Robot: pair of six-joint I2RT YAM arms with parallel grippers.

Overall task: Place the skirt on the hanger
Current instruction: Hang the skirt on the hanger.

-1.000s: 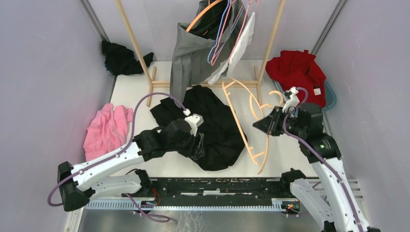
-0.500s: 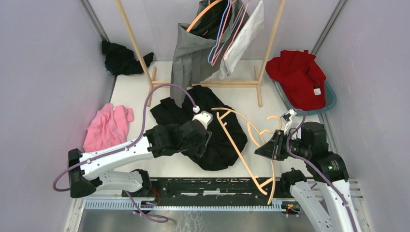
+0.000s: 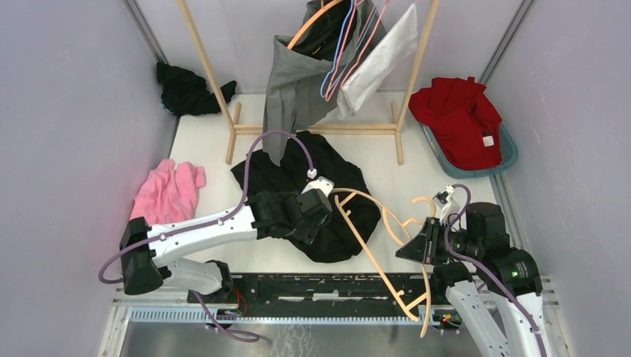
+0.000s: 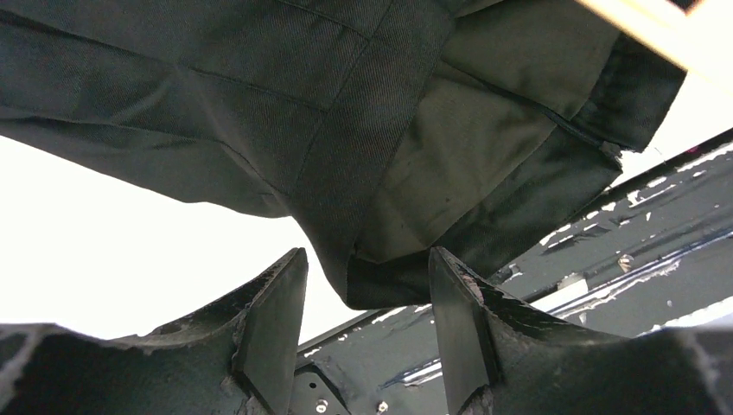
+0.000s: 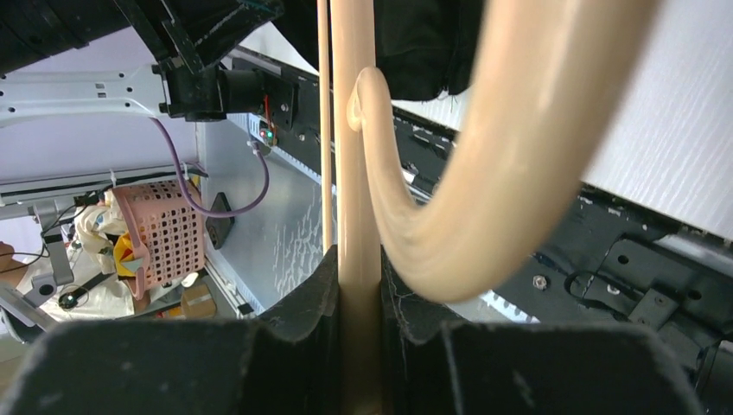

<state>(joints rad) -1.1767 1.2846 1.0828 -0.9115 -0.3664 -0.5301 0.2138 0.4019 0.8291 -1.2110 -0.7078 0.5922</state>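
The right tool [image 5: 357,285] is clamped on the beige hanger [image 5: 356,173], which tilts over the near edge of the bench [image 3: 417,160], right of centre. The black skirt [image 3: 327,167] lies mid-bench. The left tool [image 4: 367,320] stands open, with nothing between its fingers.

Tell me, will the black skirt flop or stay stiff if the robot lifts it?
Probably floppy: the black skirt lies in soft, rumpled folds on the table. It would likely sag from wherever it is pinched, as its hem curls and bends in the left wrist view. The cloth looks thin, so probably light.
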